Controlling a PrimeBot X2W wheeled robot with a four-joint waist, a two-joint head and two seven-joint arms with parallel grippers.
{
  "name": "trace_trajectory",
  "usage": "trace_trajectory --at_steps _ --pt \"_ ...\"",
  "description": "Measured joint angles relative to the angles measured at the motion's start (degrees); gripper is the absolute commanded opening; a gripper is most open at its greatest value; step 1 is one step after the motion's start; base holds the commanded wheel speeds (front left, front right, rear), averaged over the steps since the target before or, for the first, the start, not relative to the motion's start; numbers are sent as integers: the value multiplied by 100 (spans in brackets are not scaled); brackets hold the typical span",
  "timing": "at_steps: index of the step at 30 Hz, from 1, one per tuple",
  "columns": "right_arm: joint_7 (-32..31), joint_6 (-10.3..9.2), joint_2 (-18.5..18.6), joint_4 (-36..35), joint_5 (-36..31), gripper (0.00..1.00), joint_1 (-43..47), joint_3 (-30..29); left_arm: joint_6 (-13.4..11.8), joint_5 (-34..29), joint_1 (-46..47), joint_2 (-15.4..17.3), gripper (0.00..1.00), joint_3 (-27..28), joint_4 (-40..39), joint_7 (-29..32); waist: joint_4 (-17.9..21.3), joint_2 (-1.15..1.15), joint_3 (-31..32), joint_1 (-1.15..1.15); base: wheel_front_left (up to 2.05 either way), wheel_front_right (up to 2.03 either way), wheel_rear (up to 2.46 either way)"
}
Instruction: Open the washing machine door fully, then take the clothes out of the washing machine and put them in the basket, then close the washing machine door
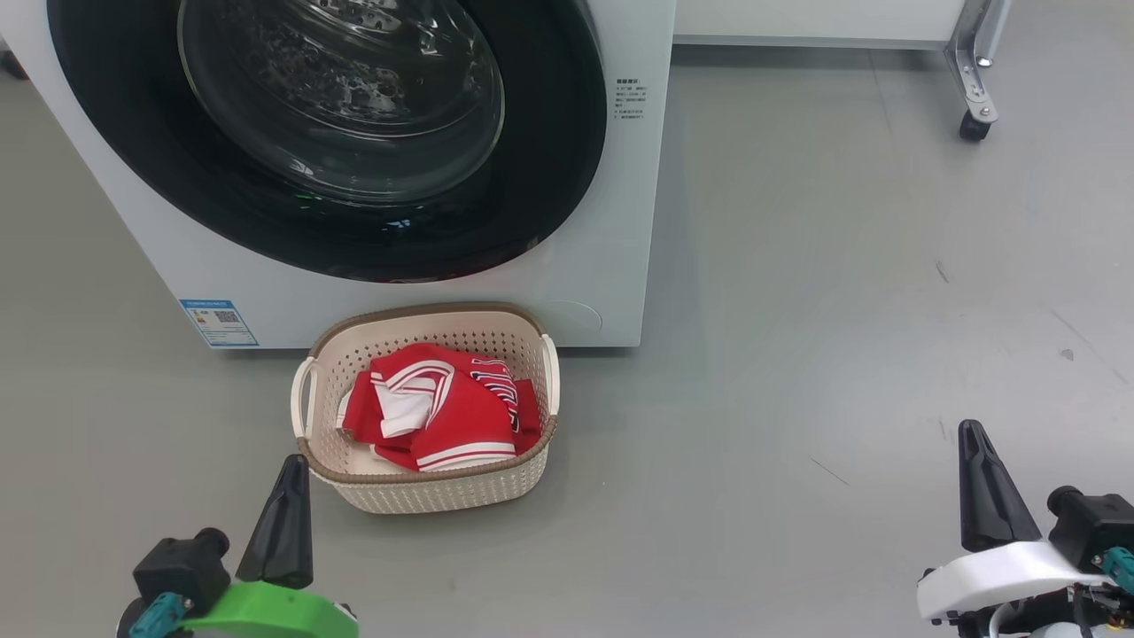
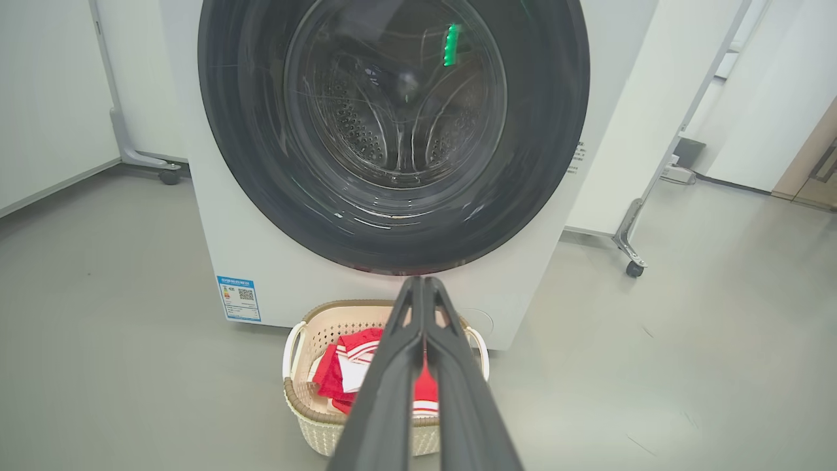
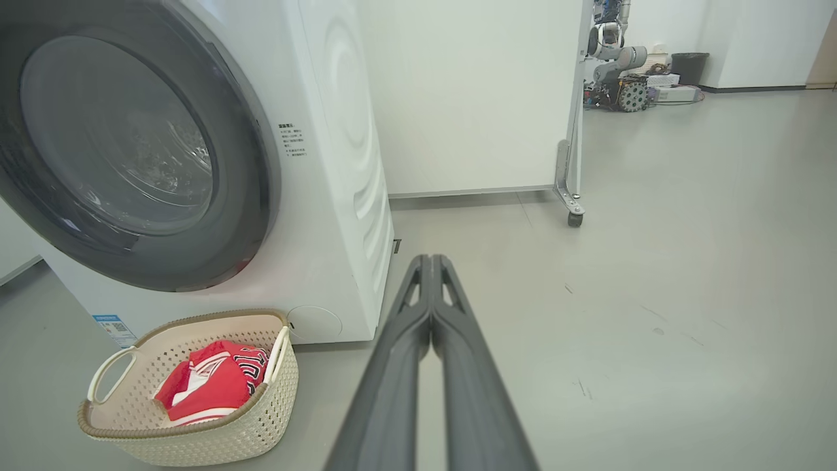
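Head view, washing machine (image 1: 620,266): white front-loader on the grey floor (image 1: 797,372), with a blue sticker (image 1: 218,322) low on its front.
Head view, washing machine door (image 1: 549,195): the black ring lies flush against the cabinet, so it reads as closed.
Head view, basket (image 1: 423,311): on the floor just in front of the machine and below the door, where garments lifted out need little travel.
Head view, clothes (image 1: 461,412): red-and-white garments heaped inside the basket, below its rim.
Head view, left hand (image 1: 292,465): fingers together, empty, near the basket's near corner.
Head view, right hand (image 1: 973,439): fingers together, empty, over bare floor well apart from the basket.
Left wrist view, drum (image 2: 392,131): steel paddles seen through the glass. No red shows, though reflections leave the lowest part uncertain.
Left wrist view, left hand: points at the door's lower edge, with the basket beneath the fingers.
Right wrist view, right hand: aimed past the machine's side toward a wheeled partition (image 3: 490,118).
Judgement: all three steps look done, and both hands appear parked clear of the door.
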State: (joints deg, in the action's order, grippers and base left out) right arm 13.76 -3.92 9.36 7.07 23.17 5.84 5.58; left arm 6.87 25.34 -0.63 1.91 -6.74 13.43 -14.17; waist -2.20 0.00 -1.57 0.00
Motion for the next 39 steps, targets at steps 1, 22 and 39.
trace_trajectory --at_steps 1,22,39 --pt "-24 15 -7 4 82 0 0 -9 0 102 0 0 0 2 -4 7 2 0 1 0 0 0 0" --pt "-464 238 -180 142 1751 0 -99 -277 0 1701 6 3 0 194 -12 455 52 0 30 0 0 0 0" --pt "-801 438 -252 299 2929 0 -275 -477 0 2858 26 49 0 327 11 762 90 0 55 0 0 0 0"
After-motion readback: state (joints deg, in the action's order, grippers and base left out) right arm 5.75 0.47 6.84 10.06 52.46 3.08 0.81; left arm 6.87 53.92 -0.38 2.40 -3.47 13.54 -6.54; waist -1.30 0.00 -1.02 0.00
